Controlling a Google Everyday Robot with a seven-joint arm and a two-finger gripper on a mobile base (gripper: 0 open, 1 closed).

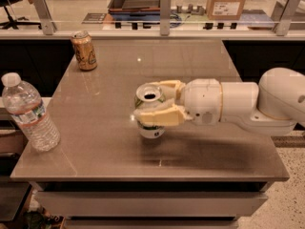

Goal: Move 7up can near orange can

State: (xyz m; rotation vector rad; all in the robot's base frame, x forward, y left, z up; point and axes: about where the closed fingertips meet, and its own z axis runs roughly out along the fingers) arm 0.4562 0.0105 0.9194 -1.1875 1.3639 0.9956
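From where I stand, the robot's cream-coloured two-finger gripper point(144, 102) reaches in from the right, over the middle of the grey-brown table point(105, 147). It is clamped on the small white soda can with green lettering and an opened silver top, the 7up can point(151, 130). One finger lies along the far side of the can and the other along the near side, and both press against its wall. The can is upright, a little in front of the table's centre. I cannot tell whether its base rests on the surface or is just off it.

The golden-orange soda can with pale markings and a silver top, the orange can point(84, 50), stands upright near the far left corner, well apart from the gripper. A clear plastic water bottle with a white cap point(29, 112) stands at the near left edge, away from both cans.

To my eye the grasp is made and the carry is the step in hand, and the placing is not yet done. The next move calls for a slight lift, then a sweep toward the far left with the can kept upright because it is open. The white arm point(248, 104) should set it down just beside the orange can without nudging it, and only then let the fingers part.
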